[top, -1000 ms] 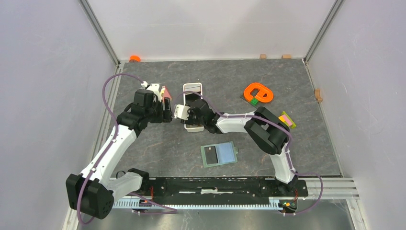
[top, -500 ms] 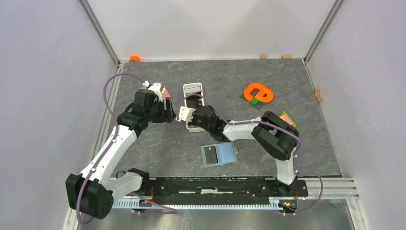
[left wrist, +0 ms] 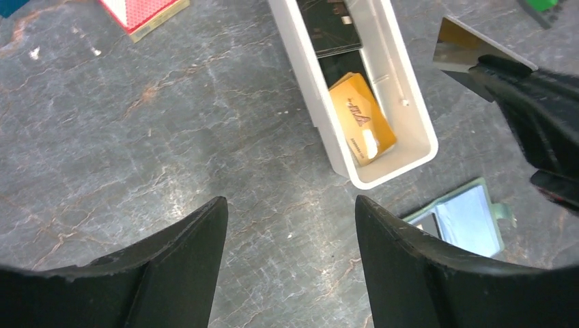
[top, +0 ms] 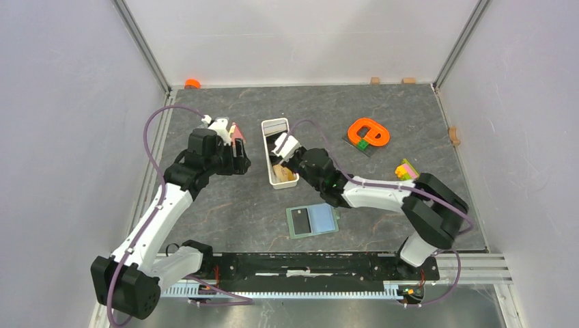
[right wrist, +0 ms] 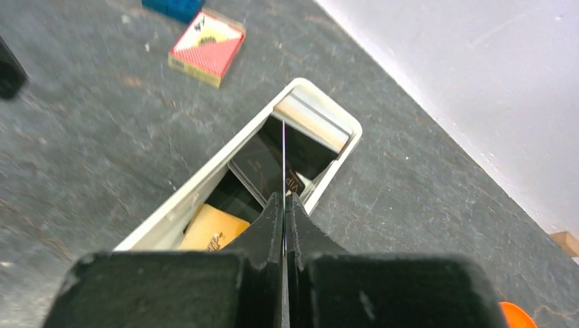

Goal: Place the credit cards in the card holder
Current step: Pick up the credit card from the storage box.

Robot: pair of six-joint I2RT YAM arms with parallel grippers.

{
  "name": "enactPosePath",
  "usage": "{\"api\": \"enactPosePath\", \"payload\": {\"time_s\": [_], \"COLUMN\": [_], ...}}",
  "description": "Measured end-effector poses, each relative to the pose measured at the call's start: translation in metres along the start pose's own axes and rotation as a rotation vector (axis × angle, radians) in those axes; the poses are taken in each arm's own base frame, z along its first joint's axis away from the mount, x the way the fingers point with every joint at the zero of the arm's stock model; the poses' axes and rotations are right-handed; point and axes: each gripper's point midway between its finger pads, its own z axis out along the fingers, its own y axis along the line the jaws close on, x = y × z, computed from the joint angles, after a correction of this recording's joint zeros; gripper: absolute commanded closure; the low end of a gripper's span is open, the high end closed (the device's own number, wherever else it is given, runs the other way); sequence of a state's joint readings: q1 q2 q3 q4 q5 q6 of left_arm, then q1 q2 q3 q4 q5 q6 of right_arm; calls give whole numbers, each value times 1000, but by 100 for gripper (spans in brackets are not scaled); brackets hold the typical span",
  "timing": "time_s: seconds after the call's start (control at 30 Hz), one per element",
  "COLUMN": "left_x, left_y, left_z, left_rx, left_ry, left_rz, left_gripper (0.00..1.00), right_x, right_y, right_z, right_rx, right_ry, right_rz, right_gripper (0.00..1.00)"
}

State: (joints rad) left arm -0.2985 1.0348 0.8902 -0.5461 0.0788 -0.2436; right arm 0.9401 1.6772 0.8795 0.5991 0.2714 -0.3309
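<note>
The right gripper (right wrist: 283, 198), pinched shut on one card (left wrist: 471, 49) held edge-up above the white tray (top: 265, 140), is the nearer arm to the opened card holder (top: 313, 220), which lies flat toward lower centre; the left gripper (left wrist: 287, 260) hangs open and empty.

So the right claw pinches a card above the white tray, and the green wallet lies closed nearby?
Not quite: the wallet lies open, its pale blue inside up, as the top view shows. The right claw does pinch a card above the white tray.
</note>
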Motion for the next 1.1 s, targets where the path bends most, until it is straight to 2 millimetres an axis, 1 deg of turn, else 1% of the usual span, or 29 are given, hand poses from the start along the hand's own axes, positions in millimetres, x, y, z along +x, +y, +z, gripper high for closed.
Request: {"api": "enactPosePath", "payload": {"time_s": [0.1, 0.2, 0.27, 0.4, 0.5, 0.53, 0.7, 0.8, 0.87, 0.93, 1.0, 1.07, 1.1], "left_x": [-3, -5, -4, -2, 6, 12, 48, 67, 74, 74, 70, 67, 65], "left_y": [-9, -26, -42, -83, -117, -130, -171, -194, -204, -209, -211, -214, -215], "left_z": [-4, -9, -13, -28, -40, -43, -50, -56, -60, -62, -64, -66, -67], "left_rx": [54, 148, 229, 424, 592, 660, 860, 954, 994, 1014, 1028, 1042, 1048], "left_ry": [-26, -52, -66, -113, -148, -153, -77, -15, 8, 8, -6, -20, -26], "left_rz": [11, 28, 46, 86, 71, 59, 28, 36, 41, 35, 22, 13, 10], "left_gripper": [28, 28, 28, 28, 27, 26, 25, 25, 26, 34, 43, 49, 55], "right_x": [-24, -42, -46, -41, -33, -30, -20, -28, -34, -40, -46, -50, -51], "right_y": [-13, -23, -28, -28, -16, -11, 17, 31, 36, 39, 42, 43, 44], "right_z": [-14, -33, -48, -79, -103, -111, -151, -170, -178, -186, -191, -195, -195], "right_rx": [14, -4, -32, -114, -202, -234, -399, -497, -541, -580, -615, -637, -642], "right_ry": [-60, -113, -138, -151, -153, -156, -181, -214, -235, -259, -278, -290, -292], "right_rz": [94, 193, 261, 381, 471, 500, 637, 701, 729, 749, 768, 780, 786], "right_gripper": [100, 100, 100, 100, 100, 100, 100, 100, 100, 100, 100, 100, 100]}}
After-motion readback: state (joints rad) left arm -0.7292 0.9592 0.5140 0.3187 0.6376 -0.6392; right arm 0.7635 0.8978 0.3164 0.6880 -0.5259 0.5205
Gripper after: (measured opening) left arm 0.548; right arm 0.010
